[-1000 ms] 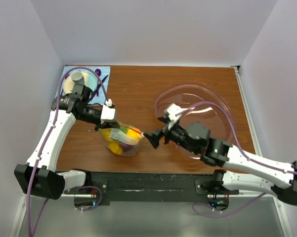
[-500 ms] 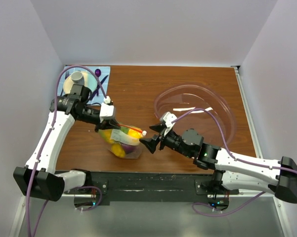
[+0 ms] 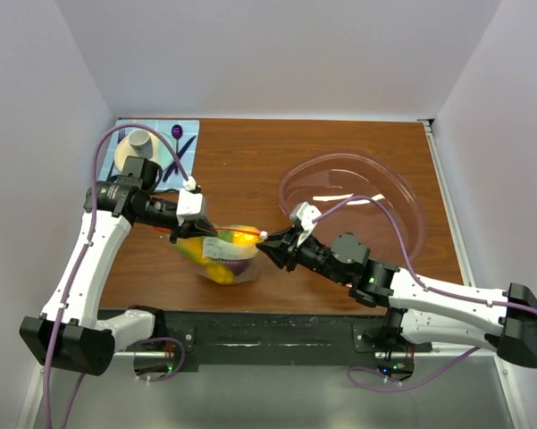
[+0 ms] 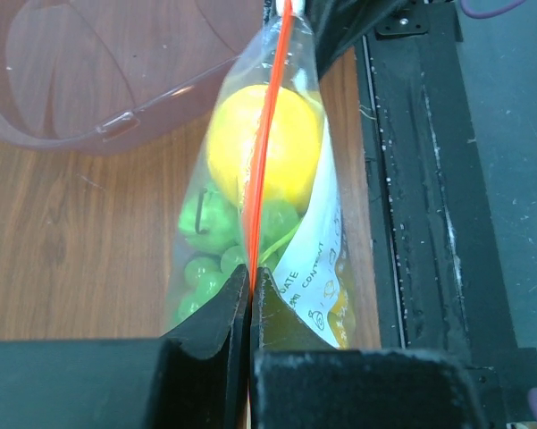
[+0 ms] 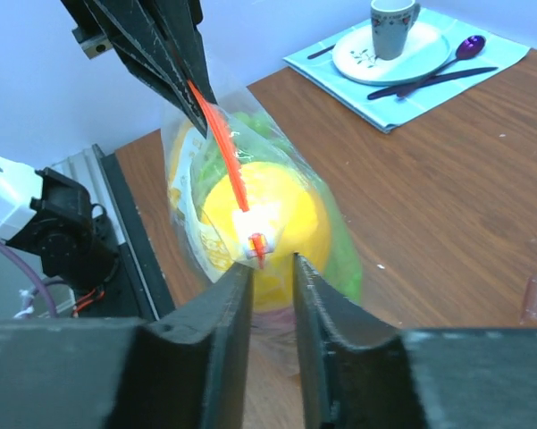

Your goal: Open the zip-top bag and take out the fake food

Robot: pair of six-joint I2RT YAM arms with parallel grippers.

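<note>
One zip-top bag, centre frame; fake food blurred behind film; left end effector clamped on zip strip; right end effector narrowly parted at slider, contact unclear.

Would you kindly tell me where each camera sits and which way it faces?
Top external: above, behind the bases, looking down at the table; both arms show.
Left wrist: behind the left hand, looking along the zip-top bag toward the bowl; its shut fingers show.
Right wrist: behind the right hand, facing the cup; its parted fingers show.
Shared: both wrist views see the yellow fake food.
</note>
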